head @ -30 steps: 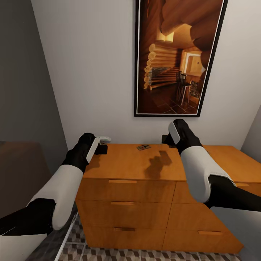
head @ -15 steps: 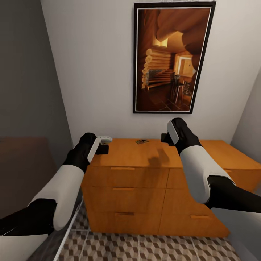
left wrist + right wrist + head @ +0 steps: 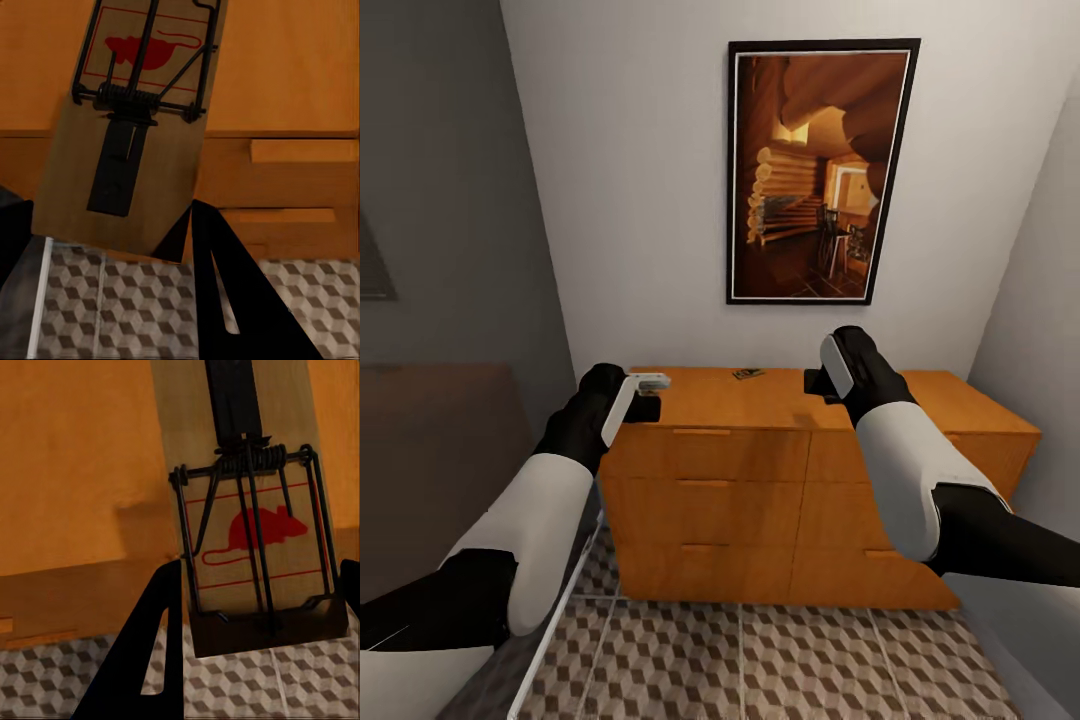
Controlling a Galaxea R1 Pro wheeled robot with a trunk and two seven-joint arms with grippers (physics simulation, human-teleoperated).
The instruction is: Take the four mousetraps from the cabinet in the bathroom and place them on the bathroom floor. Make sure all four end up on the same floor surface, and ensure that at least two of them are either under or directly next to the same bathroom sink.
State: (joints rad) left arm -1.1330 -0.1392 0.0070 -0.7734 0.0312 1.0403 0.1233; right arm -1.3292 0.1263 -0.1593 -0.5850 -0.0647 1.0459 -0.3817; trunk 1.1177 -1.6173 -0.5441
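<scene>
The orange-brown cabinet (image 3: 760, 480) stands against the white wall ahead. One small mousetrap (image 3: 748, 374) lies on its top near the back edge. My left gripper (image 3: 647, 397) hovers at the cabinet's left front corner, shut on a second mousetrap (image 3: 135, 127), a wooden board with a red mouse print and a dark spring bar. My right gripper (image 3: 817, 383) hangs over the cabinet top right of centre, shut on a third mousetrap (image 3: 247, 525). Cube-patterned bathroom floor (image 3: 760, 660) lies in front of the cabinet. The sink is out of view.
A framed picture of a log cabin (image 3: 815, 170) hangs above the cabinet. A dark grey wall (image 3: 450, 200) closes the left side, with the cabinet's brown reflection in it. A pale wall (image 3: 1040, 300) bounds the right.
The whole view has drawn back from the cabinet, so it looks smaller and more floor shows. Both arms keep the same pose, each still holding its mousetrap.
</scene>
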